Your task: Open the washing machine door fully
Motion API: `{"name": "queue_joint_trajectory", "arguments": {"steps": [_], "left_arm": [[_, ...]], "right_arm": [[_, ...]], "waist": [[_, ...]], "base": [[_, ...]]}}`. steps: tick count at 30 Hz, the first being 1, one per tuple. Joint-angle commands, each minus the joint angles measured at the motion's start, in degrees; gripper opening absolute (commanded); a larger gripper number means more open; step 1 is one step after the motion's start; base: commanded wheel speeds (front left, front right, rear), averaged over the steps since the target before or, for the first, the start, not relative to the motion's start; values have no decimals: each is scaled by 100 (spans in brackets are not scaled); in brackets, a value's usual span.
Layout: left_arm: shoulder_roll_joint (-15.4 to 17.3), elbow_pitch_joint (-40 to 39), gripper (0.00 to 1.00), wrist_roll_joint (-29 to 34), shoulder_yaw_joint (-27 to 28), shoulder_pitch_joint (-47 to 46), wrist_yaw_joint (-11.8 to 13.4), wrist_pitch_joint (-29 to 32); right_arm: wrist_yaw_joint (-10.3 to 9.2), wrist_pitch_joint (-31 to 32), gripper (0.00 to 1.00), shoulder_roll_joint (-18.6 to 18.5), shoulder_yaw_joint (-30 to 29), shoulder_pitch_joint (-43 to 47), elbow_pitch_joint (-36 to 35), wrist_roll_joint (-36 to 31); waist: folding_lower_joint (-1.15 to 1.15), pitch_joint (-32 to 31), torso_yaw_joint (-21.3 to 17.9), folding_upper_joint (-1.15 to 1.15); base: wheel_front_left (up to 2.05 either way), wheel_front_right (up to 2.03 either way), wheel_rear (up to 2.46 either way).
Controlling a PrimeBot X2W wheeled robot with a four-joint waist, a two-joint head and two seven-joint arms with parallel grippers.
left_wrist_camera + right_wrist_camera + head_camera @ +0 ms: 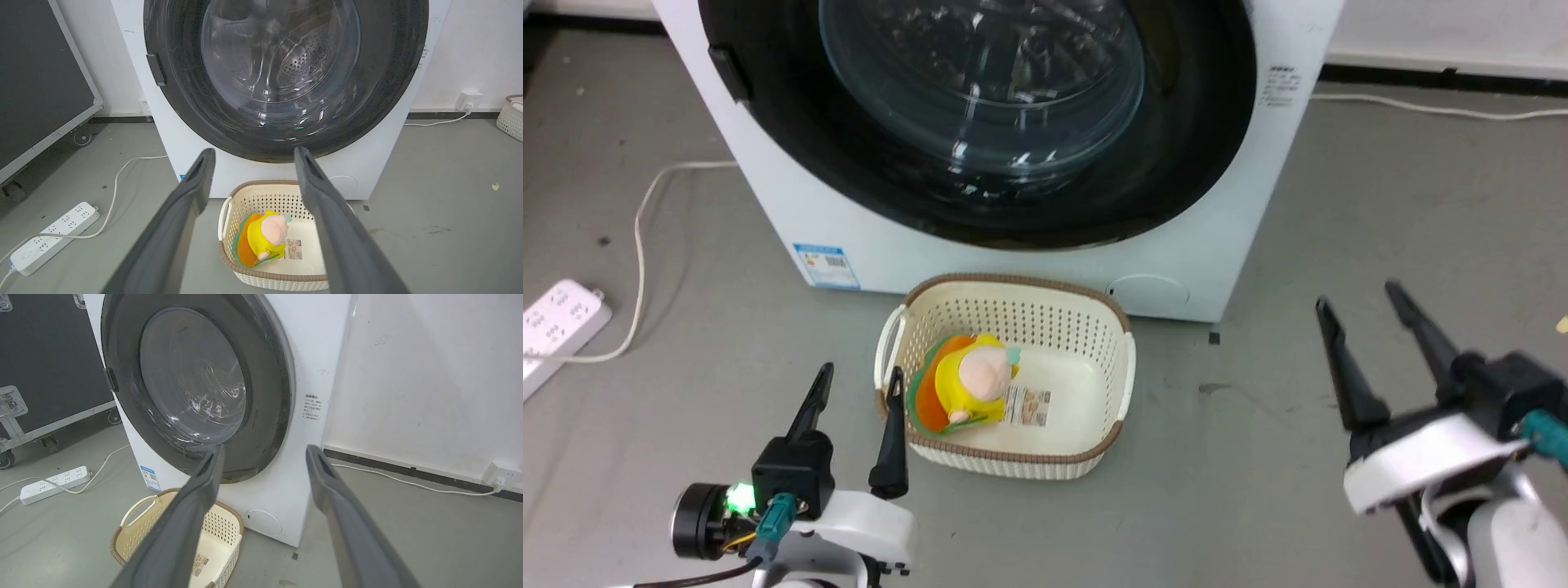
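Head view: we are looking at one washing machine door (980,114), sitting shut against the white machine (849,220), its one latch tab (729,72) lying on the rim's left. Two hands are hovering low, well apart from it. The left hand (862,371) is standing spread, holding nothing, just beside the basket (1013,282). The right hand (1357,294) is standing spread too, empty. We are counting one basket, one plush toy (968,384) lying in it, and one power strip (560,318) on the floor (1258,425)

Left wrist view: the door is facing us, closed, beyond the spread fingers (175,228). We are counting a second basket (510,118) at the far right edge

Right wrist view: the door rim is lying flush on the machine front, no gap showing. We are judging nothing done: reaching the latch side, pulling, and swinging the door right round are all remaining
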Motion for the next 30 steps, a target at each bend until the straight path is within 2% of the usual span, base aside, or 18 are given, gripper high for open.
{"name": "queue_joint_trajectory", "arguments": {"steps": [1, 6, 8, 15, 19, 30], "left_arm": [[5, -42, 100, -26, -46, -128, 39, -52], [4, -56, 100, -52, -131, -217, 70, -111], [4, -54, 100, -62, -168, -252, 79, -135], [3, -38, 100, -127, -310, -375, 131, -219], [3, -48, 100, -154, -386, -434, 171, -267], [3, -73, 100, -227, -618, -599, 268, -399]], "right_arm": [[-1, 1, 100, -63, 7, -176, -7, 101], [-2, 88, 100, -128, -6, -588, 46, 372], [-2, 132, 0, -136, -28, -741, 100, 506], [-2, 345, 0, -104, -212, -1257, 368, 1120], [-2, 583, 0, 27, -451, -1615, 621, 1646], [-2, 1054, 0, 113, -1068, -2772, 1391, 2457]], "waist": [[-1, 73, 33, 0], [-1, 249, 103, 0], [-1, 306, 138, 0], [-1, 445, 279, 0], [-1, 532, 345, 0], [-1, 862, 576, 0]], "base": [[0, 0, 0], [0, 0, 0], [0, 0, 0], [0, 0, 0], [0, 0, 0], [0, 0, 0]]}}
